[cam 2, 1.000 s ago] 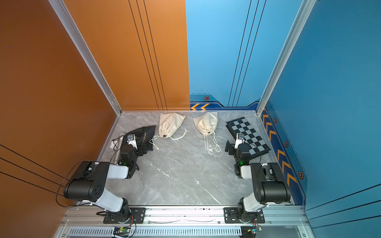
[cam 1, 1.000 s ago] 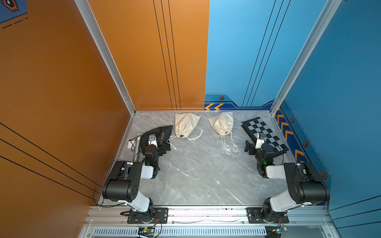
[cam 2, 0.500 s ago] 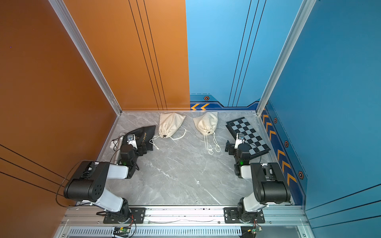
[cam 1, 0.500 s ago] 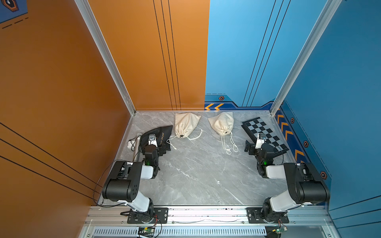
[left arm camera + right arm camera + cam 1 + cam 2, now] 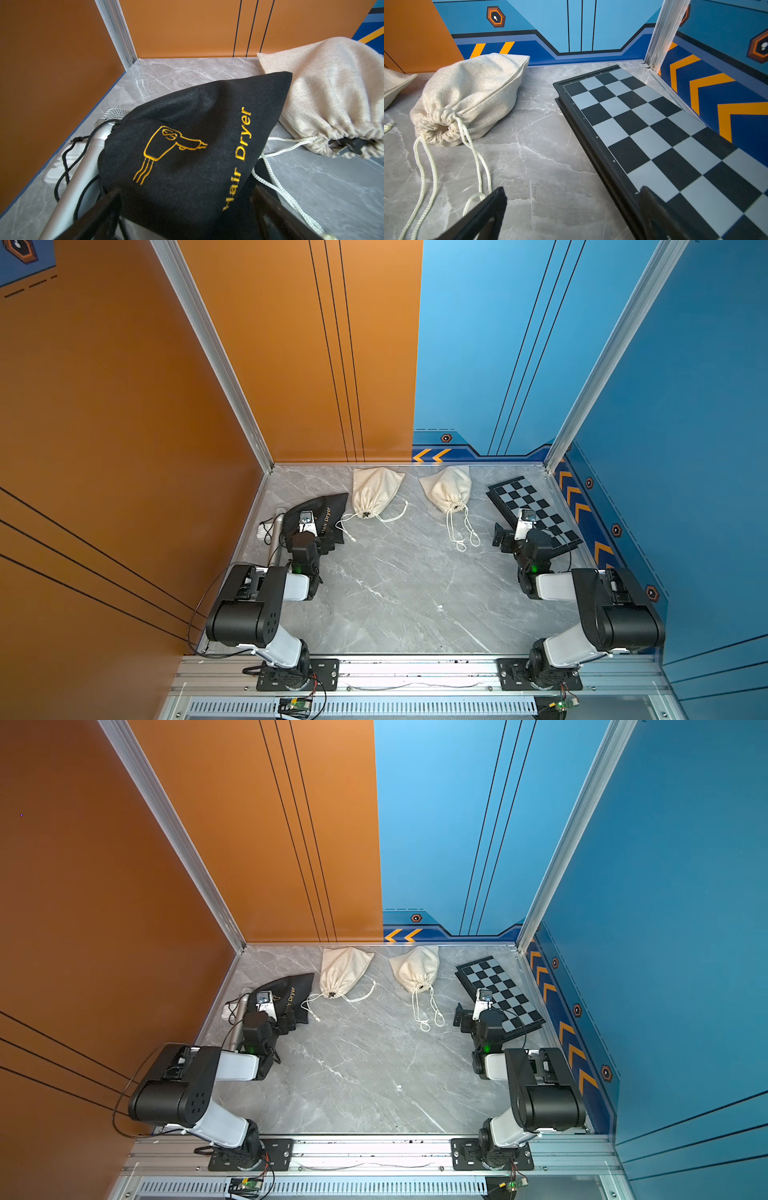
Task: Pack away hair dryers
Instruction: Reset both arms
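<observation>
Three pouches lie on the counter in a top view: a black pouch partly over a silver rod, a beige pouch just beside it, and a second beige pouch nearer the chessboard. No dryers lie loose; I'd guess they are bagged. The left claw and right claw sit low, each spread and holding nothing.

From the left wrist, dark plastic peeks from the beige pouch's half-gathered mouth, likely a dryer.

From the right wrist, the second beige pouch looks cinched.

What remains, I reckon, is closing that open mouth. Pinch the white cord, not the cloth. Pull away from the bag, and keep clear of the black cord looped round the rod.
</observation>
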